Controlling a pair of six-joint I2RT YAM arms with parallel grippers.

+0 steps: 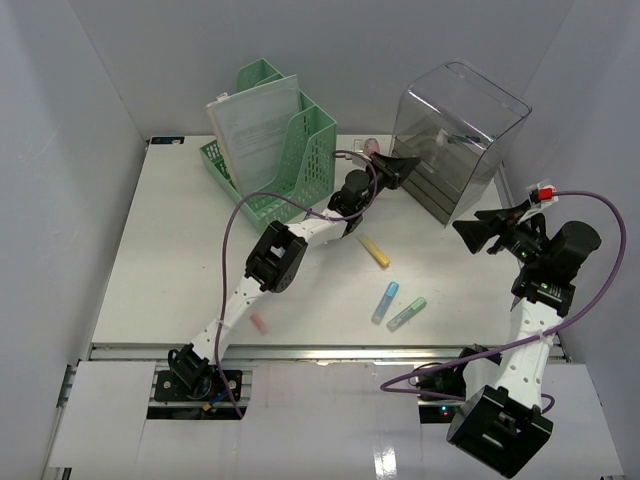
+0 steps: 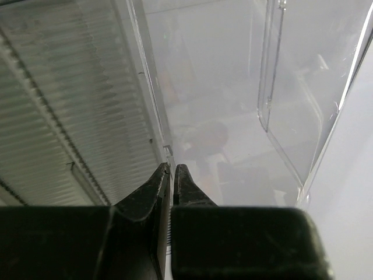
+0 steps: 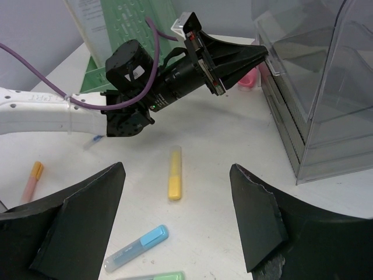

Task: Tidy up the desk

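While the desk (image 1: 180, 250) is nowhere near organized, here's what I see.

Top view: flat white top fills the workspace, arms mounted at its near rail. Loose on it are a yellow highlighter (image 1: 375, 252), a blue highlighter (image 1: 385, 300), a green highlighter (image 1: 407, 314) and a pinkish marker (image 1: 258, 321) beside the left arm. All are slim capped cylinders and none is stowed. The green mesh file holder (image 1: 290, 160) with papers (image 1: 255, 125) stands at the back, next to a smoky clear plastic drawer unit (image 1: 455, 130). My read is that sorting has barely begun. The left gripper (image 1: 405, 165) is up at the unit's front face, and the right gripper (image 1: 465, 230) hangs spread and empty.

Left wrist: jaws are clenched to a hairline slit. A thin clear plastic edge runs down to the tips, and I can't tell whether it's pinched. The panel to the left is ribbed and translucent; the rest is glossy.

Right wrist: matte black fingers are wide apart with nothing between them, off to the right of the yellow highlighter.
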